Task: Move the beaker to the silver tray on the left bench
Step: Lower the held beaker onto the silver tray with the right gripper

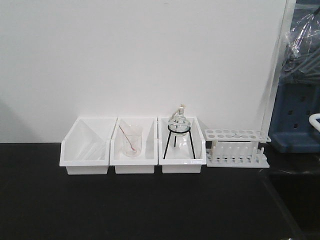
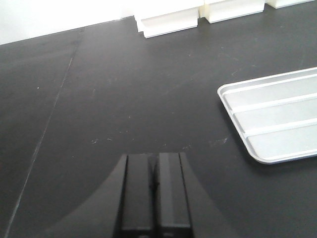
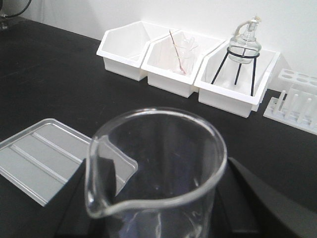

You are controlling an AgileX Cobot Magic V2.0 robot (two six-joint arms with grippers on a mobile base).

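The right claw (image 3: 166, 213) grips the beaker (image 3: 156, 163) by its sides. The beaker is upright with its open top facing up. It is above the black counter (image 3: 59, 84), just beside the silver tray (image 3: 42, 158), and not on it yet. I think it is held upright so it can be set down flat. The left claw (image 2: 154, 191) is pinched closed with nothing in it. I see no words or labels to read.
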